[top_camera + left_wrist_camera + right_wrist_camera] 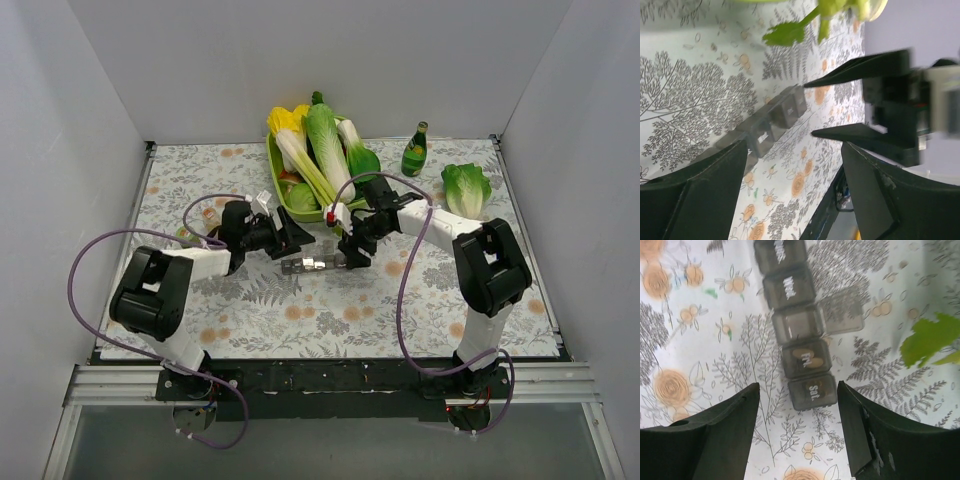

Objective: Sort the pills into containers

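The containers (pixel 312 264) are a short strip of grey lidded compartments lying on the flowered cloth between my two grippers. In the right wrist view the containers (pixel 800 335) show day labels; tan pills (pixel 801 354) lie in the one marked Fri, and the compartment above it has its lid (pixel 842 315) swung open. My right gripper (pixel 798 390) is open, hovering over the Sat end with nothing gripped. My left gripper (pixel 794 147) is open and empty, just short of the containers (pixel 775 120). From above, the left gripper (pixel 288 238) and right gripper (pixel 352 256) flank the strip.
A green tray (pixel 272 165) piled with leafy vegetables stands behind the grippers. A green bottle (pixel 415 150) and a lettuce head (pixel 466 188) are at the back right. A small can (pixel 210 215) sits by the left arm. White walls enclose the table.
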